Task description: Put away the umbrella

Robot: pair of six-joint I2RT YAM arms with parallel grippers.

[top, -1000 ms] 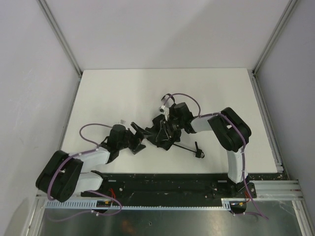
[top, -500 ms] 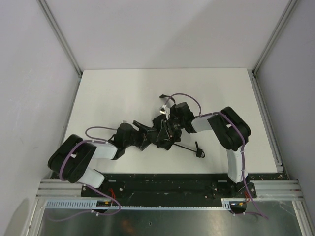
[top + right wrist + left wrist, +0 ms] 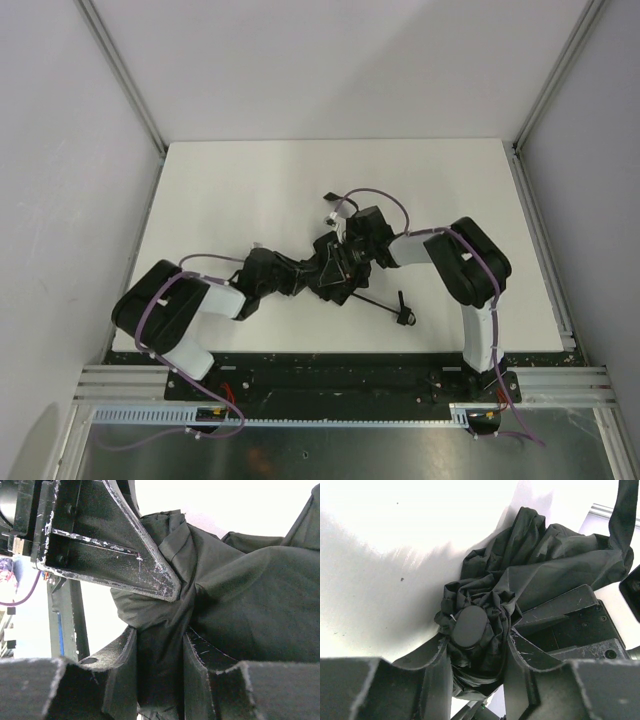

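The black folding umbrella of matte fabric (image 3: 333,272) lay bunched near the middle of the white desk (image 3: 230,190), well apart from the far and side edges. The left gripper (image 3: 472,652) clasped its gathered top, and the right gripper (image 3: 160,665) pinched a canopy fold. Its small handle (image 3: 403,312) lay nearest to the front edge.

The top view is bright and even, the white table (image 3: 230,190) nearly washed out, shadows faint. In the left wrist view the table glares white above a soft grey shadow beside the umbrella (image 3: 530,575), whose folds are sharp while the near fingers (image 3: 432,680) blur. The right wrist view is backlit, its dark fabric dim against blown-out white.
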